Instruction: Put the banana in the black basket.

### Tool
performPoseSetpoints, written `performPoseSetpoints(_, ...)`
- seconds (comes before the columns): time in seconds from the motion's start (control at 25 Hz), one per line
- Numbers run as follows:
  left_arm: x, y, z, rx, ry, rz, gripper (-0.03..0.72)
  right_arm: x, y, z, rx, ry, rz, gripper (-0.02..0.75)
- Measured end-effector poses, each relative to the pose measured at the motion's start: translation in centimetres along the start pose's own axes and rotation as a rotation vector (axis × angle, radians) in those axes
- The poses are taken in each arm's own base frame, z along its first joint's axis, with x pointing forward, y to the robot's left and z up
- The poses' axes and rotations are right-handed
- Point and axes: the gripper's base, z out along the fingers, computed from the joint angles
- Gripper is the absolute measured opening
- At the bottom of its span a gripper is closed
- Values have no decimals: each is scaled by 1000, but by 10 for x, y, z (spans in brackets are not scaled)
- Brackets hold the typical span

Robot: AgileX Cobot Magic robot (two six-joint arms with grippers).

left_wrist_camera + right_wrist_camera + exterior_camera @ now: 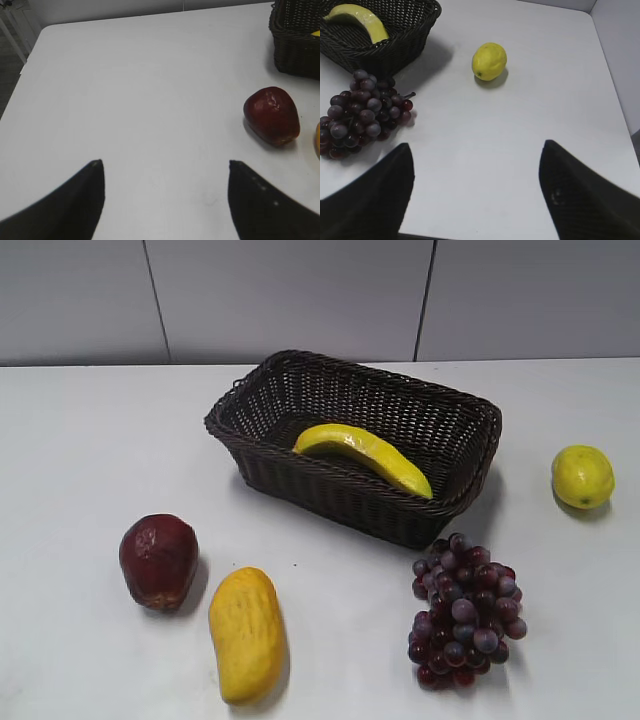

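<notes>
- We see the banana [365,454] lying diagonally inside the black basket [300,480], its far end pointing upper-left.
- Both claws, left claw [166,172] and right claw [476,157], hang released over bare bench [80,440].

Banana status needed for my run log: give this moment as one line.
banana: inside black basket | left end effector: open, empty | right end effector: open, empty | task: looks complete

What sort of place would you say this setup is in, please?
Probably a lab test bench, not a kitchen: a bare white table against plain grey wall panels, with glossy fruit laid out around a basket.
</notes>
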Motion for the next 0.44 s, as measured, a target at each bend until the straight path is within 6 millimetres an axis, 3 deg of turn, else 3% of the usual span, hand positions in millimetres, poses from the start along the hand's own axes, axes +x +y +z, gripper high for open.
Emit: performPoseSetpoints(0.44, 0, 0, 0, 0, -1, 0, 569, 0, 0, 0, 0, 0, 0, 592)
